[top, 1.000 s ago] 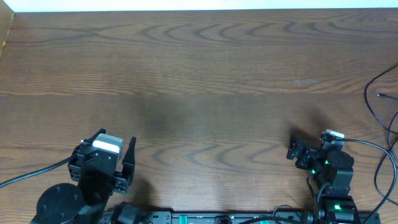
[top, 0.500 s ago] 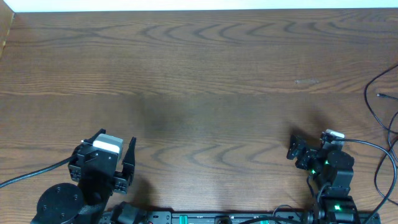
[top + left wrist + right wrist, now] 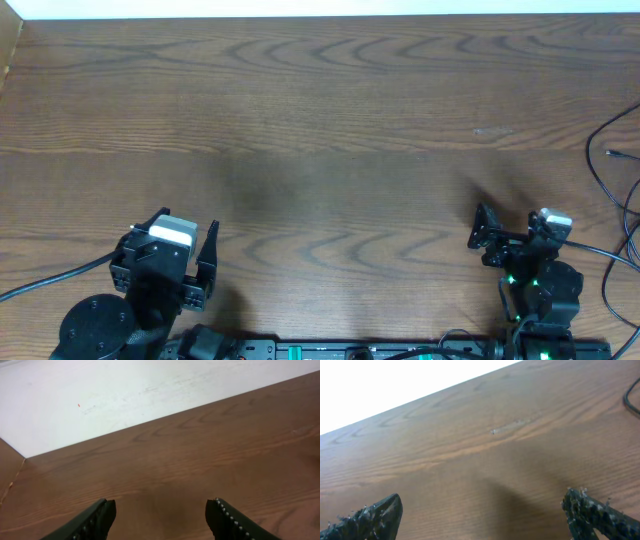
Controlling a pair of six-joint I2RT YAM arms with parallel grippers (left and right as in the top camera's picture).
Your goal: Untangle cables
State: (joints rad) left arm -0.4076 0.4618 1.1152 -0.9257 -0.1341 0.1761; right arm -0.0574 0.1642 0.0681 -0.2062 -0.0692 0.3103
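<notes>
My left end effector (image 3: 161,510) and right end effector (image 3: 482,502) are hanging spread, empty; I'm judging the thin black cables (image 3: 588,150) limp, light, best pinched mid-strand.

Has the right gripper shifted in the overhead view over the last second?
Yes. The right gripper lifted higher above the brown wooden table.
</notes>
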